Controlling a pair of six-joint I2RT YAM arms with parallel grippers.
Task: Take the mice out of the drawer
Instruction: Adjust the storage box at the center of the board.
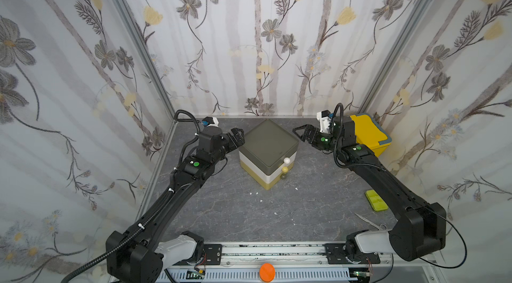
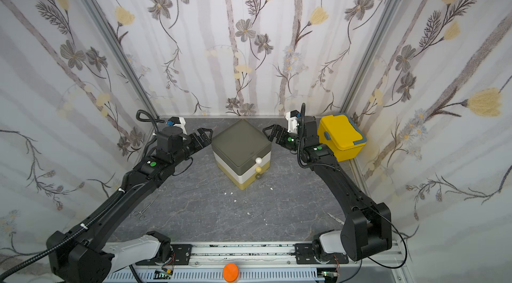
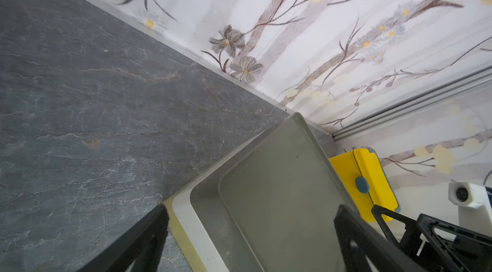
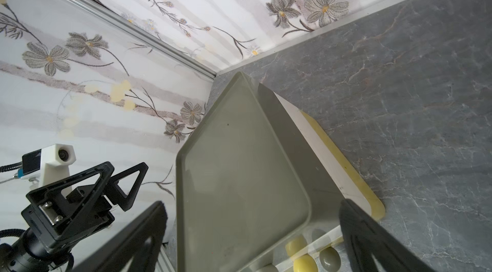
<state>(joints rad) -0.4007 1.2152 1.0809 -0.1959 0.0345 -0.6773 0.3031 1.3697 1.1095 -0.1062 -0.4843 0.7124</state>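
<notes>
Left gripper (image 1: 240, 136) & right gripper (image 1: 298, 134) flank the drawer (image 1: 268, 143), both wide open w/ nothing held — prob to brace it.

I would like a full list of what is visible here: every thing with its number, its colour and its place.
drawer: one, olive-grey, white and mustard tiers, middle of the table, tiers look shut
knobs: three, white, yellow, grey, on the drawer's front
mice: none in view
lidded box: one, bright yellow, far right corner
small tray: one, lime green, beside the right arm
scissors: one, metal, near the right arm's base
forceps: one, metal, left side of the table
round button: one, orange, front rail
table: one, grey marbled
left gripper: black, open, at the drawer's left
right gripper: black, open, at the drawer's right
</notes>
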